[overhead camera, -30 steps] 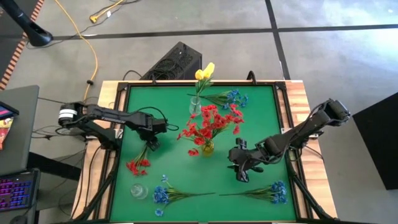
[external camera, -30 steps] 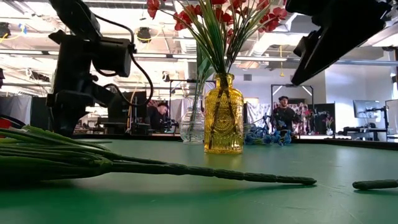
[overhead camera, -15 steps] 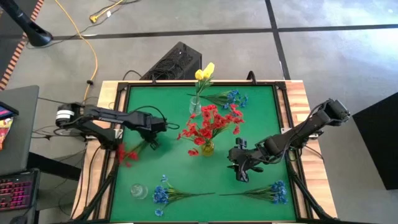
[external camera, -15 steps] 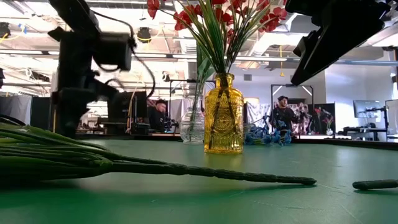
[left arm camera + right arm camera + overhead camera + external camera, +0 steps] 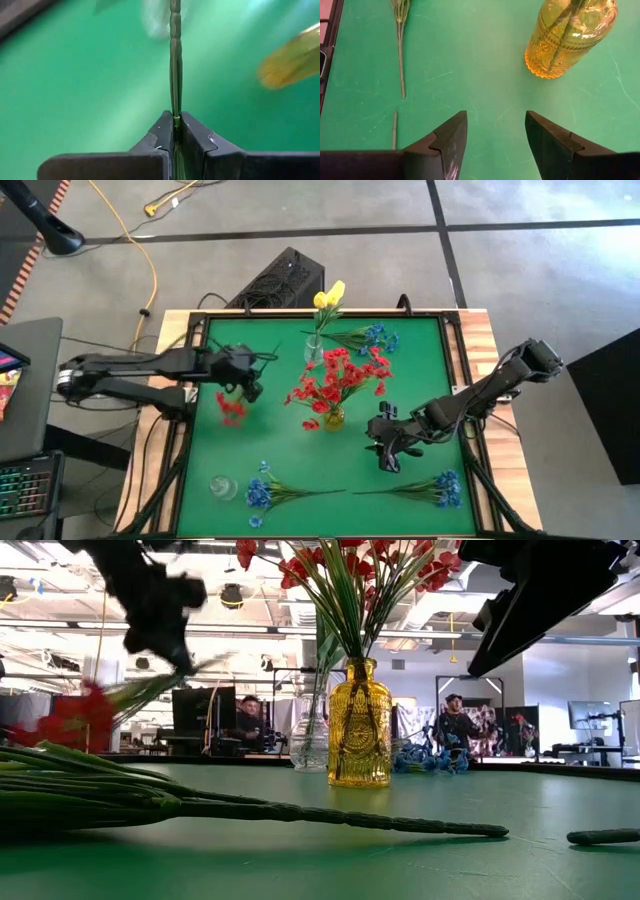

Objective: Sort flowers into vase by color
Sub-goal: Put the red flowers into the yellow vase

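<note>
You've got the left end effector (image 5: 175, 131) clamped on the thin green stem of a red-bloomed artificial flower spray (image 5: 232, 408), lifted above the green surface (image 5: 420, 380) near its left edge, while the right end effector (image 5: 495, 131) hangs with fingers apart beside the yellow glass vase (image 5: 567, 37).

A vase (image 5: 333, 418) stands at the middle of the bench (image 5: 420, 380) with a bunch of flowers (image 5: 335, 375) in it. Behind it, near the rear edge, stands a second vase (image 5: 314, 350) holding one stem, and a spray (image 5: 365, 337) lies just to its right. Left of the middle vase, the left arm's fingers (image 5: 161, 134) pinch the stem of a spray (image 5: 231, 408) that hangs above the bench. The right arm's fingers (image 5: 449, 137) hover, spread, right of the middle vase. Along the front edge lie two sprays, one left (image 5: 265, 492) and one right (image 5: 430, 488), with a small vase (image 5: 223, 486) at the front left corner.
</note>
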